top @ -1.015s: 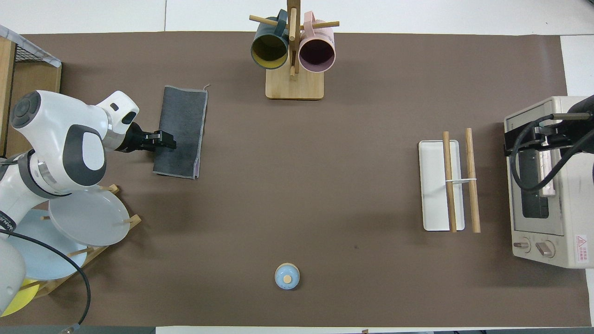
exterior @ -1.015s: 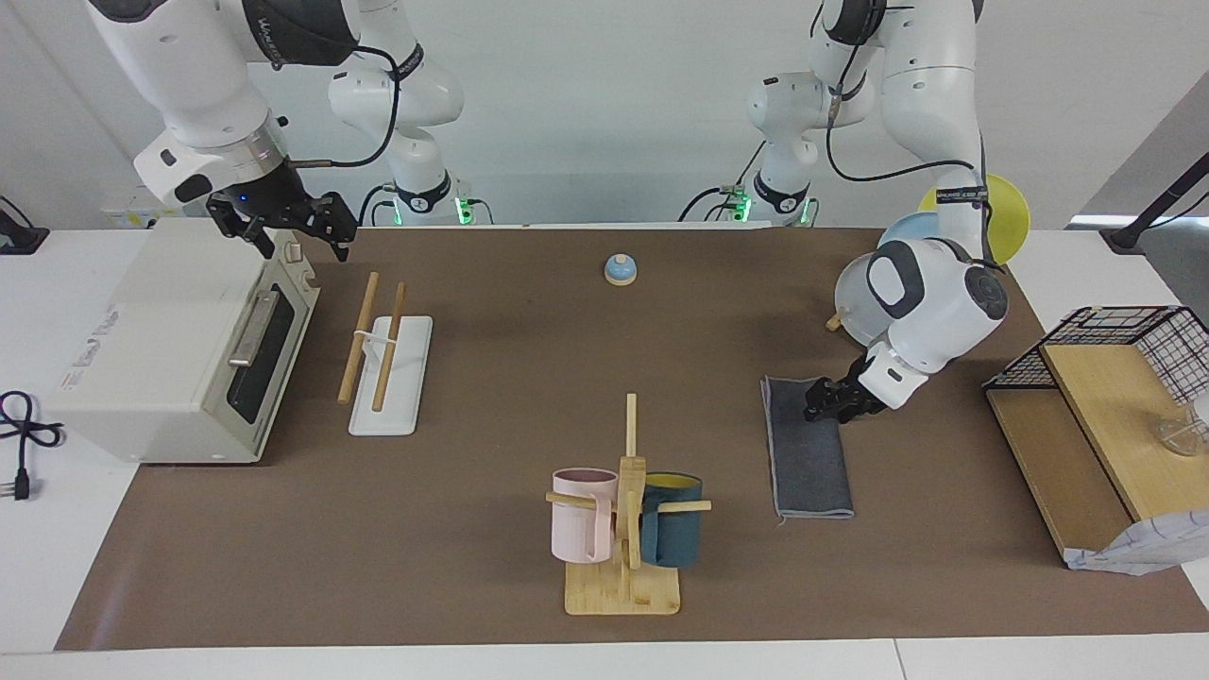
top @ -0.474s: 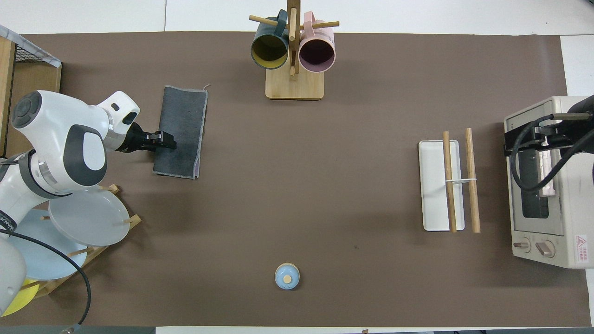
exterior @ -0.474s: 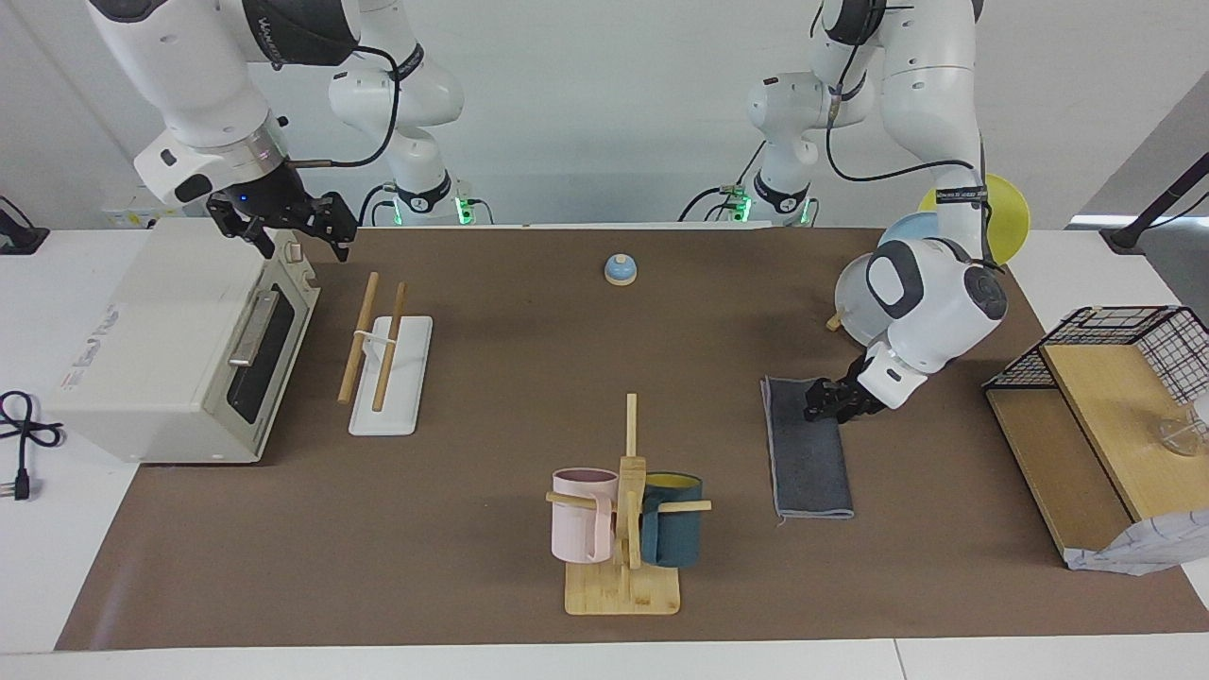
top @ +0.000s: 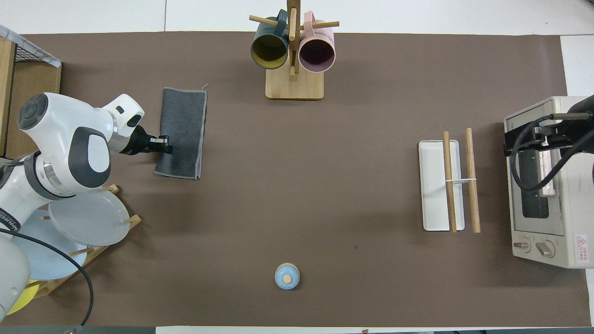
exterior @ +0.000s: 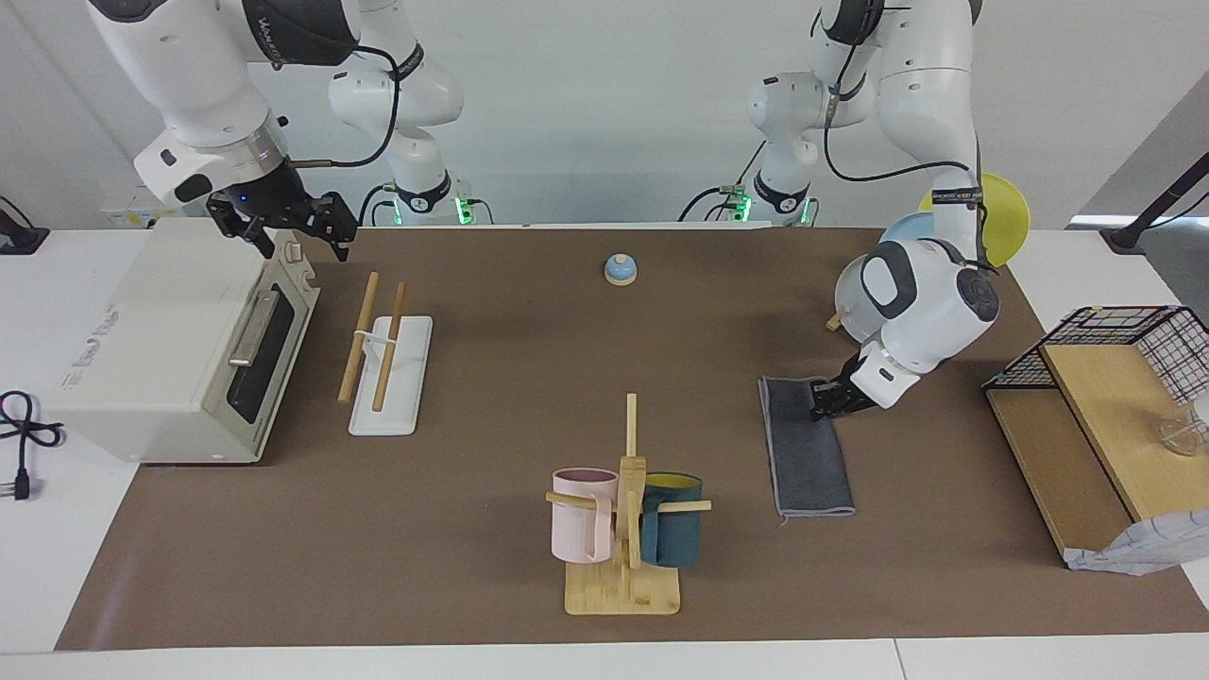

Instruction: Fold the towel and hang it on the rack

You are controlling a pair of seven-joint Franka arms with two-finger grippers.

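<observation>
The towel [exterior: 808,458] [top: 184,121] lies folded into a narrow dark grey strip on the brown mat toward the left arm's end, with a thin purple edge showing along one long side. My left gripper [exterior: 820,400] [top: 162,144] is low at the strip's long edge, near the end closest to the robots, and is shut on the towel there. The rack [exterior: 404,378] [top: 434,185], two wooden rods slanting over a white base, stands toward the right arm's end. My right gripper [exterior: 304,246] [top: 529,139] waits open above the toaster oven's corner.
A toaster oven [exterior: 179,340] [top: 547,185] stands beside the rack. A wooden peg stand with a pink and a teal mug [exterior: 623,529] [top: 293,51] is farthest from the robots. A plate stand [top: 74,222], a wire-and-wood shelf [exterior: 1105,406] and a small blue bell [exterior: 621,270] are also here.
The left gripper's fingers have closed on the towel's edge and the hand has shifted slightly. The strip's end nearest the robots has moved a little. The right arm has not moved.
</observation>
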